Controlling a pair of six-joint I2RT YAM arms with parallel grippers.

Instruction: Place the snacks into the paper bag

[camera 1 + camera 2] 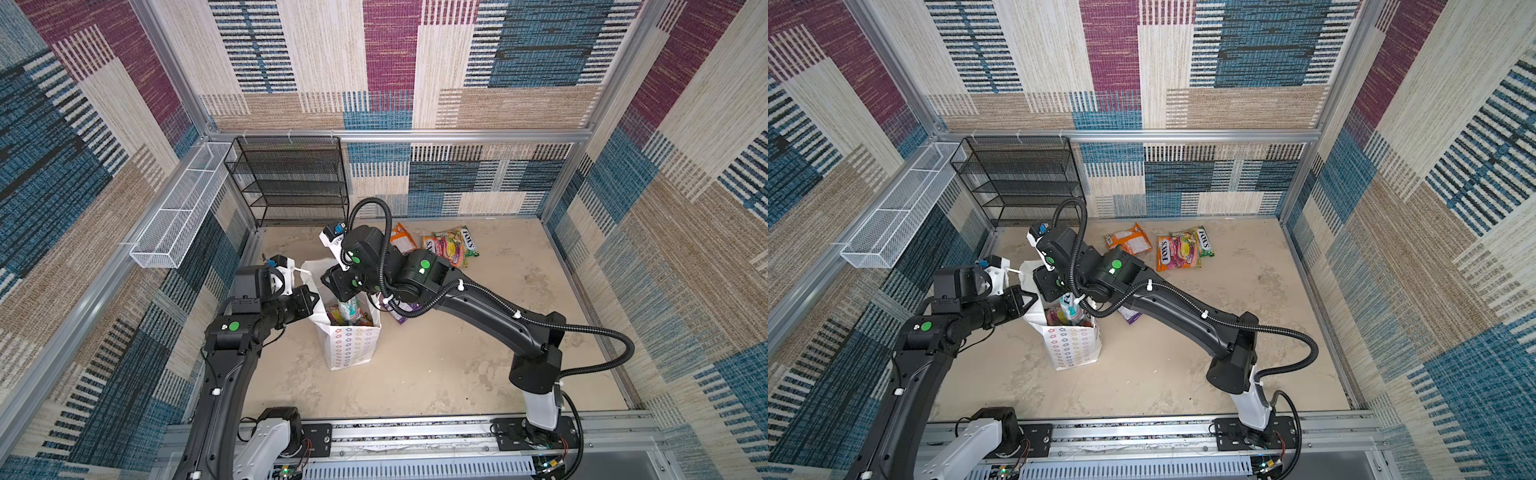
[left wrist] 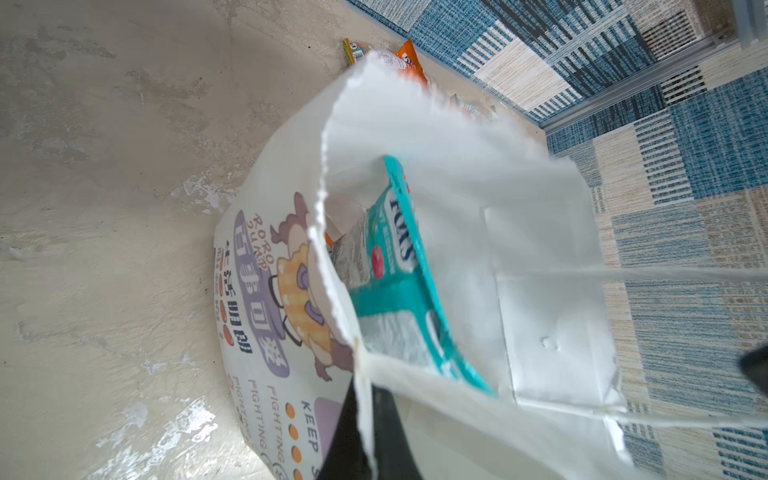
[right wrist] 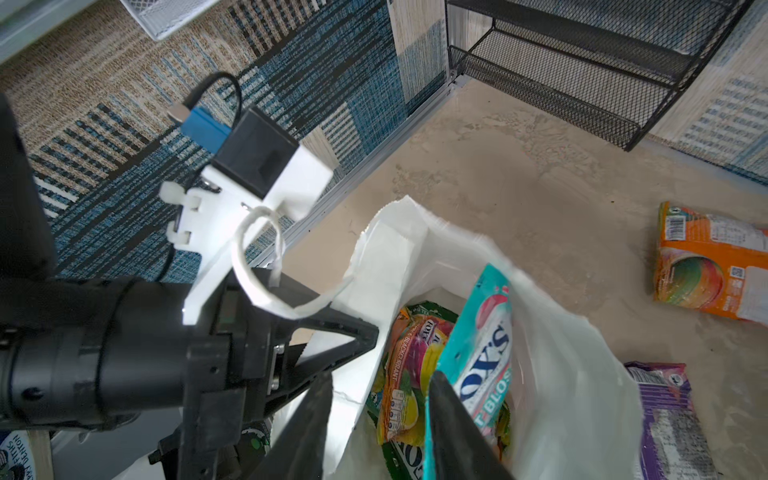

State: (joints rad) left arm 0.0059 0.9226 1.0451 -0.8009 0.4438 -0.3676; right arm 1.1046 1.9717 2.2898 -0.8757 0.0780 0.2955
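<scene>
Over the bag mouth, the right end effector (image 3: 382, 376) has its jaws parted and grips nothing (a teal packet (image 3: 478, 345) stands just beside one finger, inside the bag). The left end effector (image 2: 368, 399) is clamped on the rim of the paper bag (image 1: 353, 345), which stands upright on the desk (image 1: 457, 365). An orange packet (image 1: 403, 237), a fruit-print packet (image 1: 446, 247) and a purple packet (image 1: 398, 312) lie outside the bag.

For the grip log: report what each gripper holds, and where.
Left gripper pinches the tall white star-printed paper bag by its top rim. Right gripper, jaws apart, holds nothing; the teal glossy candy packet stands inside.
</scene>
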